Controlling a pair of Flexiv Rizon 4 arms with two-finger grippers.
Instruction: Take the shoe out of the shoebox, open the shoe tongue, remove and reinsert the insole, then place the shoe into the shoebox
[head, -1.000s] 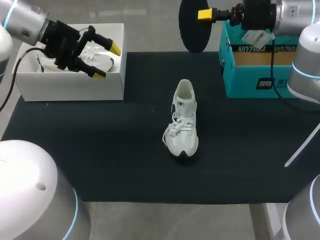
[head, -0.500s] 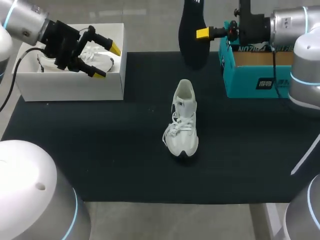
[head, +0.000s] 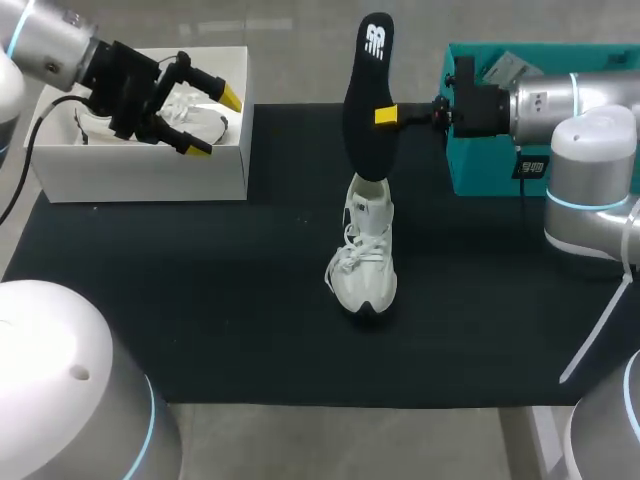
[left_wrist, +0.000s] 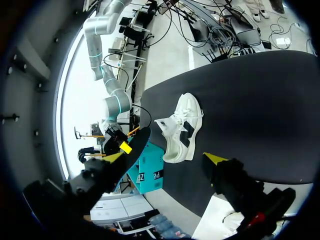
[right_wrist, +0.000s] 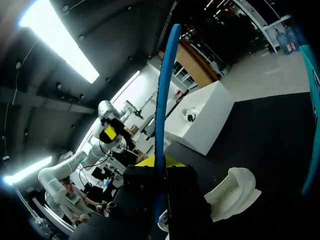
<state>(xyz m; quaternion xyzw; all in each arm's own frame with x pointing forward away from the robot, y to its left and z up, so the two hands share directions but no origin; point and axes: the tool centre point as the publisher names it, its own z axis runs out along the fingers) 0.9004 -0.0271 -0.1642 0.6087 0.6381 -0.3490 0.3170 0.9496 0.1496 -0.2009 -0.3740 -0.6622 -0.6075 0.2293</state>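
Shoe (head: 363, 245), white: one, on black mat (head: 200, 300), mid-table. Insole (head: 366, 95), black: one, upright over the Shoe's heel, pinched in right gripper (head: 376, 117). Boxed shoe (head: 195, 108): one, inside white shoebox (head: 140, 175). Left gripper (head: 214, 123): fingers apart, over white shoebox. Teal box (head: 490, 165): one.

The head camera looks down on the desk (head: 200, 330) from above and behind me. My left wrist camera faces the shoe (left_wrist: 181, 127) from well apart. My right wrist camera sits nearer, edge-on to the insole (right_wrist: 161, 115). All views share the shoe.
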